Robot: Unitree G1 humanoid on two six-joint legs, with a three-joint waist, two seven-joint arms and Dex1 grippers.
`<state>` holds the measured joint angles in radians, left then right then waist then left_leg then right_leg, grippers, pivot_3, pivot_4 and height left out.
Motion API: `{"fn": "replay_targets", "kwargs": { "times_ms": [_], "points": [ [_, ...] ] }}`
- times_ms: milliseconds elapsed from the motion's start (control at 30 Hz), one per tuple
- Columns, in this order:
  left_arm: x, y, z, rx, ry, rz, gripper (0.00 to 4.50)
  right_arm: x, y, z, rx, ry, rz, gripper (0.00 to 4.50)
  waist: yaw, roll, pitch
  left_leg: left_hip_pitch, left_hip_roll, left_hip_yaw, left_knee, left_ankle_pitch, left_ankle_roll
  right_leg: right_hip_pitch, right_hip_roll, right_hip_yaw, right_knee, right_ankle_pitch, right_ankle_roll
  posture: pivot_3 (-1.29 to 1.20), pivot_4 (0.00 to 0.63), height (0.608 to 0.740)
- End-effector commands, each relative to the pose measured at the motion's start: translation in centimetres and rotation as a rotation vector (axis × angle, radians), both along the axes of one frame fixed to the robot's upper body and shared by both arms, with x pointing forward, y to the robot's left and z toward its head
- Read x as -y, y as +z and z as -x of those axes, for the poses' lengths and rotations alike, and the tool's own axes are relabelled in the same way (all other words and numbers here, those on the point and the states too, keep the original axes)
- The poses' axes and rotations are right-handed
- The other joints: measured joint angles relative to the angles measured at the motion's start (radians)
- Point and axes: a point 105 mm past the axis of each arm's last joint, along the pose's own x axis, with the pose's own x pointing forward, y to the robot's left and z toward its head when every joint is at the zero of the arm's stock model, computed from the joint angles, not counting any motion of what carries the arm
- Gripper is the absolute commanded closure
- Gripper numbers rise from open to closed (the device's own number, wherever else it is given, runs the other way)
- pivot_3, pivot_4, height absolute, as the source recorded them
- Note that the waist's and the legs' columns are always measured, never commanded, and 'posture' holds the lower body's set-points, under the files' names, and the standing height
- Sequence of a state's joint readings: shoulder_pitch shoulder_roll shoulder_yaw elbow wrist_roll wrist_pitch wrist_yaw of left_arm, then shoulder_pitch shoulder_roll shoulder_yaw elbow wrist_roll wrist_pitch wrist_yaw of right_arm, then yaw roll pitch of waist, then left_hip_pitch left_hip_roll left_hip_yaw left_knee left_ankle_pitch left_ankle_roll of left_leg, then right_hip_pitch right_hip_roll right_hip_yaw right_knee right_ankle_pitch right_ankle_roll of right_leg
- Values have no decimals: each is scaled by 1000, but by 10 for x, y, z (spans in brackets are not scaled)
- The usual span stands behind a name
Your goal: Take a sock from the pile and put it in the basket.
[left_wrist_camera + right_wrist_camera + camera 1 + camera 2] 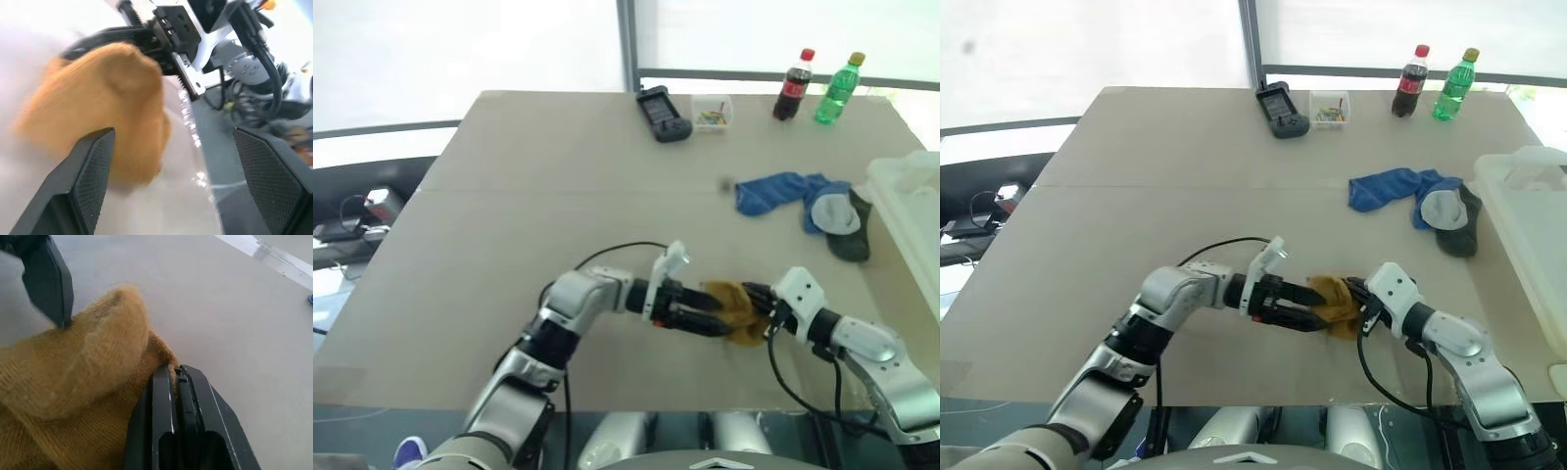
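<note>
The mustard-yellow sock [736, 311] lies bunched on the desk [509, 245] near its front edge, caught between the two arms. The right gripper [759, 315] comes at it from the right with its jaws pressed together, and in the right wrist view the cloth runs up against and seemingly between the closed tips, so the robot appears to have pinched an edge of the sock. The left gripper [705, 315] reaches in from the left with its jaws spread wide; in its wrist view one finger [90, 176] sits against the sock while the other stands well clear. The sock's long axis cannot be read, as it is crumpled into a lump. The basket [1528, 245] stands at the desk's right edge, well apart from the sock and on the right arm's side, so the right arm is the better placed to carry it over. The rest of the pile, a blue sock [775, 191] and a dark grey one [842, 223], lies just beside the basket. How much cloth the right jaws hold is hidden by the sock itself, and the basket is cut off at the picture's edge.
</note>
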<state>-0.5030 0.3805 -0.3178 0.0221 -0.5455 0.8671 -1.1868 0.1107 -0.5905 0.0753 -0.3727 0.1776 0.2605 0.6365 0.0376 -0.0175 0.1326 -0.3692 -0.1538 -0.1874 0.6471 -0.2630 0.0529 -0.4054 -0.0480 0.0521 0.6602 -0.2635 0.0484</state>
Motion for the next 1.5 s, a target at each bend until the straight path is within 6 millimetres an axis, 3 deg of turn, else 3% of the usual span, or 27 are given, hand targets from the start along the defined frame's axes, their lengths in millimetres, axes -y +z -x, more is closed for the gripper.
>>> {"fn": "replay_targets", "kwargs": {
  "times_ms": [33,267,300,433,667,767,867,1000,1067,1200,1233,1333,1500],
  "points": [
    [-14,23,-3,148,13,42,368,5,1,1,4,-24,-13,4452,4,0,0,0,0,0,0,0,0,0,0,0,0,0,0,0,150,740],
    [-22,24,-9,178,57,31,368,19,42,-1,97,-94,-92,4452,3,2,1,-1,0,0,0,0,0,0,0,0,0,0,0,0,150,740],
    [-20,24,-10,181,58,32,368,19,46,0,103,-90,-100,3971,2,2,2,-1,0,0,0,0,0,0,0,0,0,0,0,0,150,740],
    [-21,24,-8,211,48,44,368,17,62,7,103,-96,-144,2736,0,2,2,-2,0,0,0,0,0,0,0,0,0,0,0,0,150,740],
    [-27,20,-10,218,60,25,368,7,71,4,28,-126,-182,2582,0,2,2,-2,0,0,0,0,0,0,0,0,0,0,0,0,150,740],
    [-28,20,-11,221,66,22,368,-1,65,0,-24,-135,-167,2582,1,2,2,-2,0,0,0,0,0,0,0,0,0,0,0,0,150,740],
    [-30,20,-9,224,73,20,368,-3,49,-1,-28,-133,-36,2582,1,2,2,-2,0,0,0,0,0,-2,0,0,0,0,0,0,150,740],
    [-35,20,-6,248,88,9,368,6,46,-1,-61,-173,-24,2582,-1,2,2,-10,0,0,2,0,0,-8,0,-1,1,0,0,0,150,740],
    [-37,20,-4,269,93,-2,368,11,51,-1,-44,-185,-27,2047,0,2,2,-11,0,0,2,0,0,-8,0,-1,0,0,0,0,150,740],
    [-41,24,-2,290,103,10,368,6,57,5,-57,-154,-58,214,0,3,2,-10,0,0,3,0,0,-8,0,-1,1,0,0,0,150,740],
    [-42,25,-2,291,104,11,368,5,58,5,-57,-154,-59,29,0,3,2,-10,0,0,3,0,0,-8,0,-1,1,0,0,0,150,740],
    [-45,25,-3,303,109,1,368,9,55,2,-93,-205,-72,29,0,3,2,-10,0,0,3,0,0,-8,0,-1,1,0,0,0,150,740],
    [-48,26,-4,311,121,-3,368,22,27,7,-260,-278,-54,29,1,3,2,-10,0,0,3,0,0,-8,0,-1,1,0,0,0,150,740]
  ]
}}
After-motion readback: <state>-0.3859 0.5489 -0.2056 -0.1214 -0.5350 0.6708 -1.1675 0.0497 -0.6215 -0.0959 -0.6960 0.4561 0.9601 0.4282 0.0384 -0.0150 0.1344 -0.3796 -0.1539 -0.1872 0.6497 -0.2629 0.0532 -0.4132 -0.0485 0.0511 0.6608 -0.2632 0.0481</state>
